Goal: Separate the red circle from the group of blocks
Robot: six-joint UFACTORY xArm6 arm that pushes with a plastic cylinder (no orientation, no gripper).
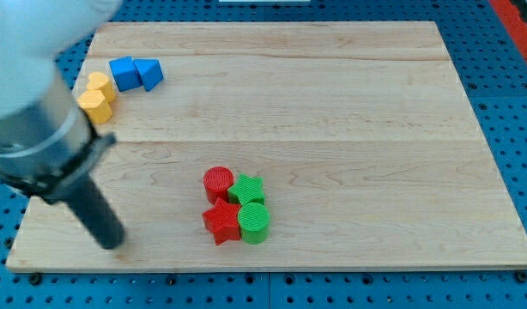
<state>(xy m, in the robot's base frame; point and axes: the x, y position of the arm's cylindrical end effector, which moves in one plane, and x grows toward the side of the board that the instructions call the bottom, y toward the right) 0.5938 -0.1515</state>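
Observation:
The red circle (218, 184) sits at the top left of a tight group near the view's bottom middle. It touches a green star (247, 189) on its right and a red star (221, 222) below it. A green circle (254, 222) completes the group at the lower right. My tip (114, 241) is moving low over the board at the view's lower left, well left of the group and a little lower than the red circle. The dark rod slants up to the left into the blurred grey arm.
A blue cube (123, 73) and a blue triangle (149, 73) lie at the view's top left. Two yellow blocks (96, 97) lie just below and left of them. The wooden board (332, 103) lies on a blue pegboard.

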